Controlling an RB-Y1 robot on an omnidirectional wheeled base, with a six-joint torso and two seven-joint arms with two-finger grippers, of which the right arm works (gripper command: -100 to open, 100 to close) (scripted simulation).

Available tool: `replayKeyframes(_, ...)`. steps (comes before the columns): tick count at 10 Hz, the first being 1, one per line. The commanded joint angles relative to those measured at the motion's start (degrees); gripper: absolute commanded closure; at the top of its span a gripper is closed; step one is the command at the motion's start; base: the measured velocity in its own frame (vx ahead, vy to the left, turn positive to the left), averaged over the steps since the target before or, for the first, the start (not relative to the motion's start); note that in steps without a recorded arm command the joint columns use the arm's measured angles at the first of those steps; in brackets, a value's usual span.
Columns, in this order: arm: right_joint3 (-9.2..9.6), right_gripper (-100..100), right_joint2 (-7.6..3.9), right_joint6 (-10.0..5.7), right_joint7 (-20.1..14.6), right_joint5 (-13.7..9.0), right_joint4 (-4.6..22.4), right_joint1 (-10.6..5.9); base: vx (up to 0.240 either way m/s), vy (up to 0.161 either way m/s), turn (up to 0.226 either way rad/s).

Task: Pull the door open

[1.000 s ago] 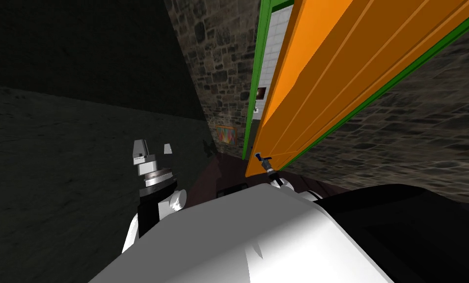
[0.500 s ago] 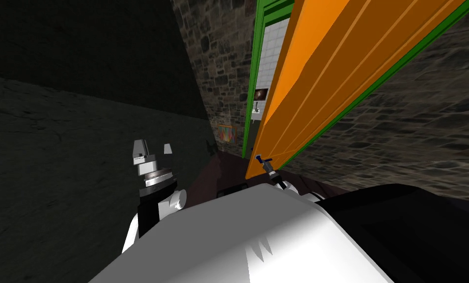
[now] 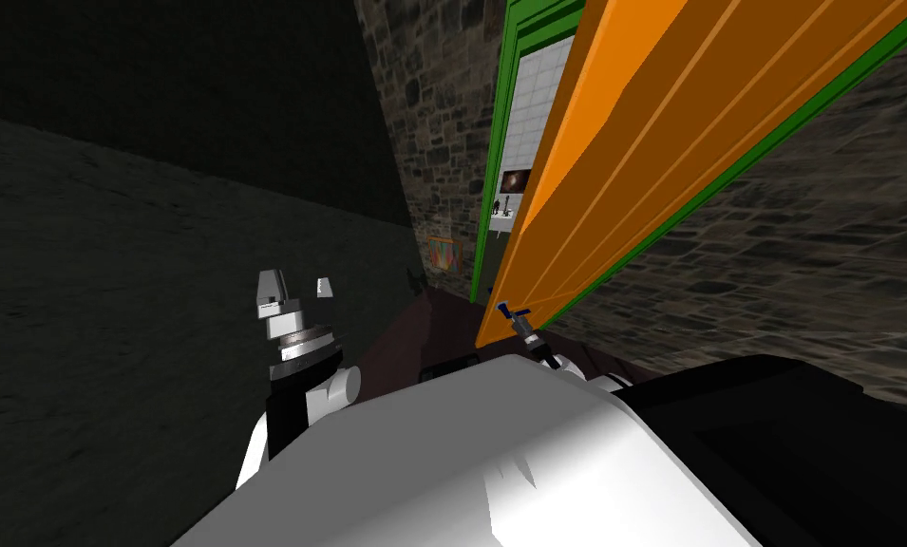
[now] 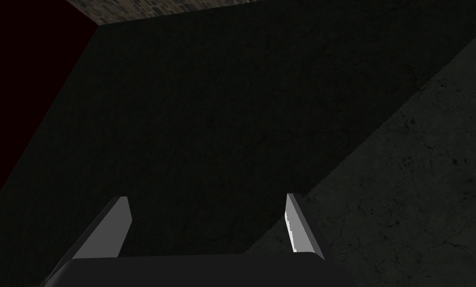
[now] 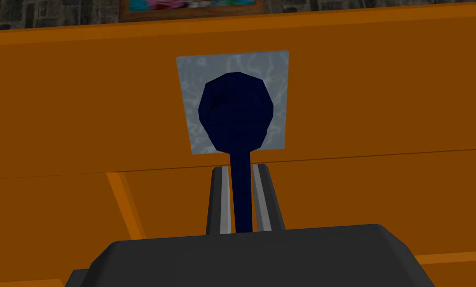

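Observation:
The orange door (image 3: 651,142) stands partly open in its green frame (image 3: 499,142), with white tiles showing through the gap. Its dark blue lever handle (image 5: 240,164) sits on a pale grey plate (image 5: 234,65). My right gripper (image 5: 241,172) is shut on the lever, its two fingers pressing both sides of the bar. From the head, that gripper (image 3: 518,318) is at the door's free edge near the floor. My left gripper (image 3: 296,287) is raised off to the left, open and holding nothing; its fingers (image 4: 119,224) stand wide apart.
Rough stone walls (image 3: 442,123) flank the doorway on both sides. A dark wall (image 3: 157,237) runs along my left. A colourful framed picture (image 3: 444,253) hangs on the stone wall left of the frame. Dark reddish floor (image 3: 423,332) lies before the door.
The door's free edge has swung further out of its frame, widening the tiled gap. The whole head view has shifted, so I have moved too. The left arm keeps its pose.

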Motion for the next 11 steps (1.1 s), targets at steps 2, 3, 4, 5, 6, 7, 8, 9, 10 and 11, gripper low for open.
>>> replayKeyframes(2, 0.01, 100, -1.04, -2.33, -0.78, 0.13, 0.41, 1.76, -0.237, -0.074, 0.204)
replayKeyframes(3, 0.03, 100, -1.18, -2.75, -0.89, 0.16, 0.59, 1.95, -0.18, -0.06, 0.106)
replayKeyframes(4, 0.07, 100, -1.4, -3.43, -1.09, 0.21, 0.87, 2.24, -0.118, -0.039, 0.091)
replayKeyframes(5, 0.07, 100, -1.4, -3.43, -1.09, 0.21, 0.87, 2.24, -0.082, -0.03, 0.035)
replayKeyframes(6, 0.1, 100, -1.64, -4.16, -1.29, 0.27, 1.18, 2.56, -0.098, -0.033, 0.1)
replayKeyframes(7, 0.26, 100, -1.32, -3.35, -1.17, 0.36, 0.64, 2.68, -0.048, -0.016, 0.032)
replayKeyframes(8, 1.25, 100, -1.29, -2.92, -0.95, -0.09, 0.55, 2.01, -0.129, -0.024, 0.073)
replayKeyframes(9, 1.77, 100, -1.28, -2.59, -0.82, -0.35, 0.43, 1.64, -0.198, -0.045, 0.102)
replayKeyframes(10, 2.37, 100, -1.27, -2.21, -0.66, -0.65, 0.3, 1.22, -0.192, -0.051, 0.07)
replayKeyframes(11, 3.03, 100, -1.26, -1.79, -0.49, -0.98, 0.16, 0.75, -0.201, -0.08, 0.061)
